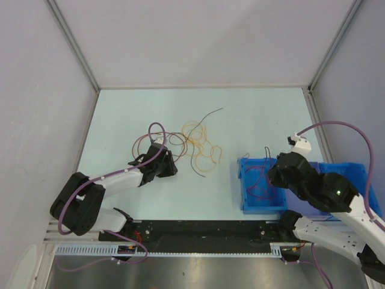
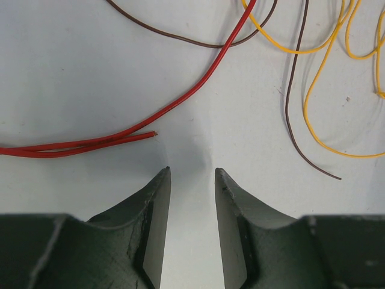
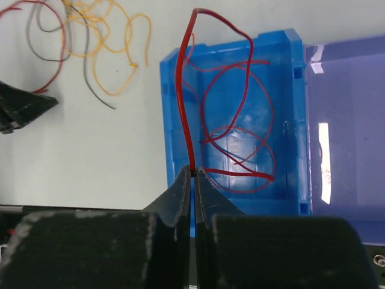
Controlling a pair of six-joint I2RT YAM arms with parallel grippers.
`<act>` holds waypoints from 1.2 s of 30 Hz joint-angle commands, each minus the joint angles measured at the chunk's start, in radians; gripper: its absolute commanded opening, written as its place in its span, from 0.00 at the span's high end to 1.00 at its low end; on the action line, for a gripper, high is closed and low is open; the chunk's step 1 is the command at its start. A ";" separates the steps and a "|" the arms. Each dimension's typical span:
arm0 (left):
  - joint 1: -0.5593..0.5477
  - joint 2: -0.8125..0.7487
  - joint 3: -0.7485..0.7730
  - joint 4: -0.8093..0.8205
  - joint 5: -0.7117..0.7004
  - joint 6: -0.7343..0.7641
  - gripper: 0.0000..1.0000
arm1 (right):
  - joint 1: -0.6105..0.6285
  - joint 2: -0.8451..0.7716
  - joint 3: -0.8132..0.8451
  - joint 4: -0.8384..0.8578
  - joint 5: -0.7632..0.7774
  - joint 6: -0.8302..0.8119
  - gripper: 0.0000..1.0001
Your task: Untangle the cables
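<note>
Tangle of thin orange, red and dark cables (image 1: 199, 142) on pale table (image 1: 258, 120), blue plastic bin (image 1: 243, 186) alongside, left gripper (image 2: 192, 174) low, part-open, empty, right gripper (image 3: 193, 173) pinching red cable (image 3: 181, 90) over bin

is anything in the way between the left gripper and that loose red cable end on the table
Nothing visible: only bare table lies between the open left gripper and the red cable, whose end sits just ahead, slightly left in its wrist view.

Robotics lab test cell, pale grey panel walls (image 1: 198, 36) and aluminium corner posts (image 1: 75, 45) enclosing a pale green tabletop (image 1: 258, 120) ahead of the left claw (image 2: 192, 174), white slotted cable duct (image 1: 180, 249) behind it, blue plastic bin (image 3: 171, 120) below the right claw (image 3: 194, 171).
</note>
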 commanded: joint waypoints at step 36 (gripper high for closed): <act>0.004 -0.072 -0.029 0.064 -0.015 0.013 0.60 | -0.265 0.194 -0.396 0.427 -0.375 -0.023 0.50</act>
